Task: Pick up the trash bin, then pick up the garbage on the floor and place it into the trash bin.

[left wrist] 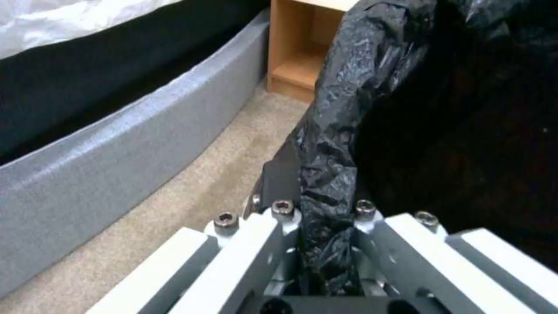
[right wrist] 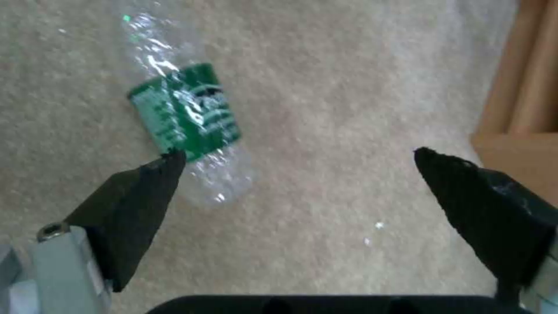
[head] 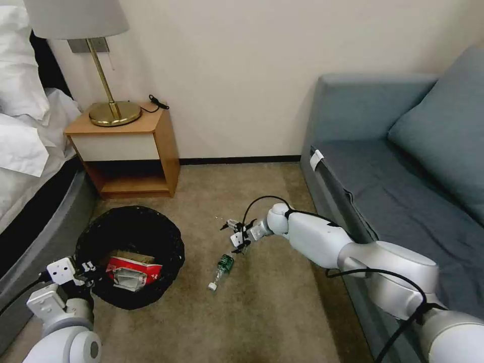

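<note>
Lower left of the head view: left gripper (head: 83,269) clamped on the bag rim of the trash bin (head: 151,227), red-and-white packet (head: 132,272) already inside. Centre: clear bottle (head: 222,267) lying on the carpet (head: 282,312). Just above it, right gripper (head: 236,233) spread wide. Bottle pickup in hand; next, probably lowering to straddle the bottle, then closing.

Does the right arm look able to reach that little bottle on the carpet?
Probably yes. The right gripper hangs open just above the bottle, with bare carpet around it; the left gripper holds the trash bin aside.
</note>
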Robot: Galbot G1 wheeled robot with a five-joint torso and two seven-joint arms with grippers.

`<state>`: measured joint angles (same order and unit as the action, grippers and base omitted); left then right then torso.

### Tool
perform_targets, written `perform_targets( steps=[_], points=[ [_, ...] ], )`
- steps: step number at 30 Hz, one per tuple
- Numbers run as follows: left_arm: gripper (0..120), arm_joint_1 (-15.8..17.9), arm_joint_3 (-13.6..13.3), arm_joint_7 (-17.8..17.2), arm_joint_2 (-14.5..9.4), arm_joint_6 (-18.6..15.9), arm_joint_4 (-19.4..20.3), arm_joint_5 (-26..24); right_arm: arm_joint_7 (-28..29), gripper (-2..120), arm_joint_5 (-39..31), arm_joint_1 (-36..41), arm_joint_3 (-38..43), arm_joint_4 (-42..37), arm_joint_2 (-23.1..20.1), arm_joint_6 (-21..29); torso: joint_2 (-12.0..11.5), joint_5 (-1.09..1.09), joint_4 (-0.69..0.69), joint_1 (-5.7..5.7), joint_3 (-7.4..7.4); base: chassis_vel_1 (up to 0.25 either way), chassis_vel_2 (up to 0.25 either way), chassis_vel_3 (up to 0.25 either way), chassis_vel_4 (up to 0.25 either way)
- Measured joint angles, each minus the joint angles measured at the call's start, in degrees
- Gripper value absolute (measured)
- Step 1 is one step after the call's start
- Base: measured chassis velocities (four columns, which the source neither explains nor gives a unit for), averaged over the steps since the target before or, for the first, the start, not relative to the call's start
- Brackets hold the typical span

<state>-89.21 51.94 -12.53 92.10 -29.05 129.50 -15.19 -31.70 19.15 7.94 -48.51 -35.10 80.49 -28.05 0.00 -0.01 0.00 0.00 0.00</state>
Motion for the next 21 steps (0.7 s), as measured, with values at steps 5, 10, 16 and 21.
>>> perform_targets(
  steps=[5, 10, 16, 21],
  points=[
    [2, -0.28, 0.53, 0.17, 0.02, 0.41, -0.02, -0.40, -0.06, 100, 0.74, 0.74, -1.80, 3.33, 2.70, -0.76, 0.00, 0.00, 0.01, 0.00, 0.00, 0.000, 0.000, 0.000, 0.000],
    [2, -0.79, 1.25, 0.18, 0.03, 0.45, 0.78, -1.14, 0.11, 100, 2.30, 1.88, -2.54, 6.16, 5.61, -0.85, 0.00, 0.00, 0.01, 0.00, 0.00, 0.000, 0.000, 0.000, 0.000],
    [2, -1.37, 1.83, 0.23, 0.03, 0.69, 1.16, -1.71, 0.20, 100, 2.83, 2.56, -2.88, 7.64, 7.25, -0.86, 0.00, 0.00, 0.01, 0.00, 0.00, 0.000, 0.000, 0.000, 0.000],
    [2, -1.82, 2.30, 0.28, 0.04, 1.08, 1.48, -2.15, 0.26, 100, 3.26, 3.00, -2.96, 8.72, 8.49, -0.86, 0.00, 0.00, 0.01, 0.00, 0.00, 0.000, 0.000, 0.000, 0.000]
  ],
)
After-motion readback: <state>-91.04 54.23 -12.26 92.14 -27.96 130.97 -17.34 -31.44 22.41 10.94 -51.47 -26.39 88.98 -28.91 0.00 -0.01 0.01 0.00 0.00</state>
